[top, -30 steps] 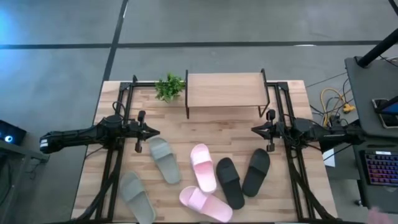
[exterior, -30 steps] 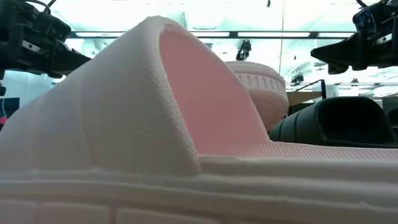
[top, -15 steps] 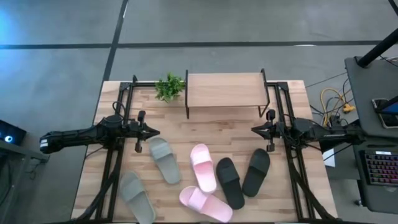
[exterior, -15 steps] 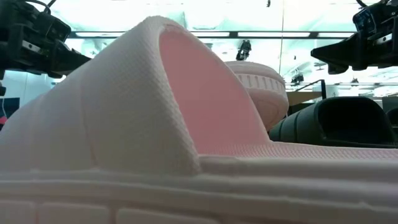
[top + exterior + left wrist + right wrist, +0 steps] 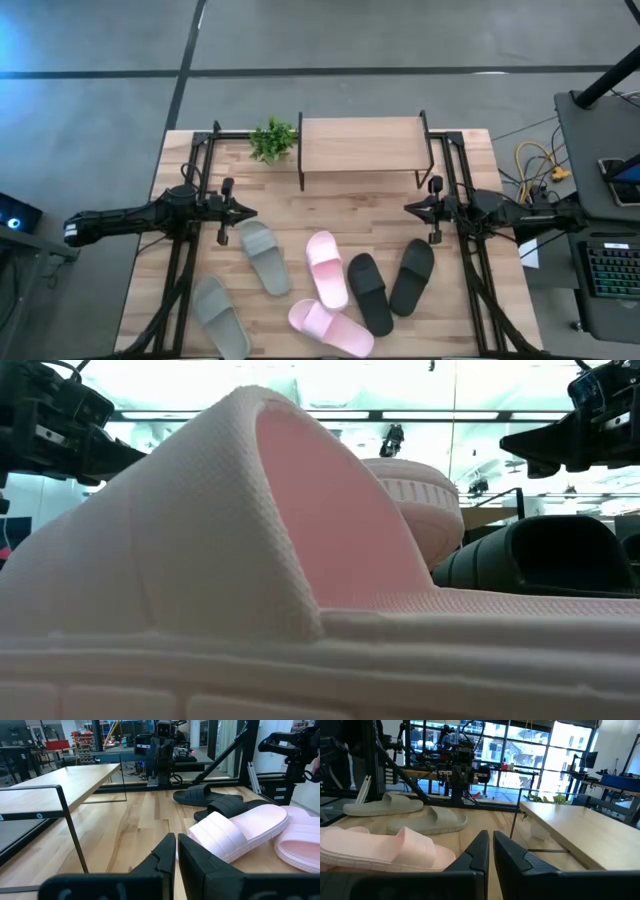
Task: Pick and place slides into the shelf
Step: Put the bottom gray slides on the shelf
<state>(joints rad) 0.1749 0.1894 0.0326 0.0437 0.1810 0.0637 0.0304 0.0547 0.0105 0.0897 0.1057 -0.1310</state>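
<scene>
Six slides lie soles down on the near half of the table: a grey-green pair, a pink pair, a black pair. The shelf stands on its black legs at the far middle, its top board bare. My left gripper is shut and empty above the table's left part, beyond the grey-green slide. My right gripper is shut and empty above the right part, beyond the black slides. Each shows shut in its wrist view.
A small green plant stands left of the shelf at the far edge. Black frame rails run along both table sides. A pink slide fills the low view. Bare wood lies between shelf and slides.
</scene>
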